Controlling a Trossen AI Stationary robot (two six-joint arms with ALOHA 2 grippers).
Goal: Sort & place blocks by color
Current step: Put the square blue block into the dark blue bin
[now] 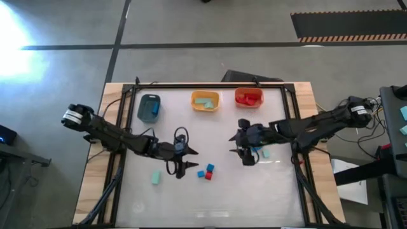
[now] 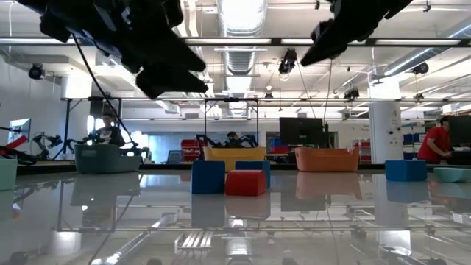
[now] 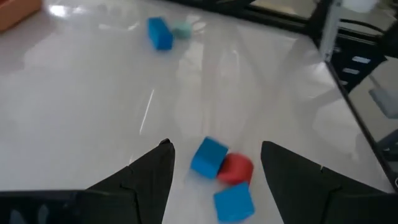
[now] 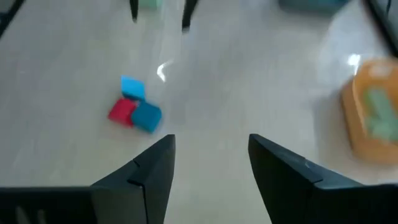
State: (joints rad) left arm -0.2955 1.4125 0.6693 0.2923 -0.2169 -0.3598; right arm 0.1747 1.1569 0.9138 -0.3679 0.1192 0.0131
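Your left gripper [image 1: 189,166] is open and holding nothing, hanging just beside the little cluster of two blue blocks [image 1: 210,168] and a red block [image 1: 206,176] mid-table. From the left wrist view the nearest blue block [image 3: 208,156] sits right between the fingers [image 3: 152,171], so I'd go straight down on that one and keep clear of the red block touching it, or you'll drag both.

Right gripper [image 1: 247,154] is also spread and empty, over the right half with a blue block and a pale teal block [image 1: 265,152] next to it.

A lone teal block [image 1: 156,177] lies off to the left. The grey bin [image 1: 149,108], yellow-orange bin [image 1: 205,102] and orange-red bin [image 1: 249,98] line the far edge, each already holding blocks. Nothing's blocking the way.
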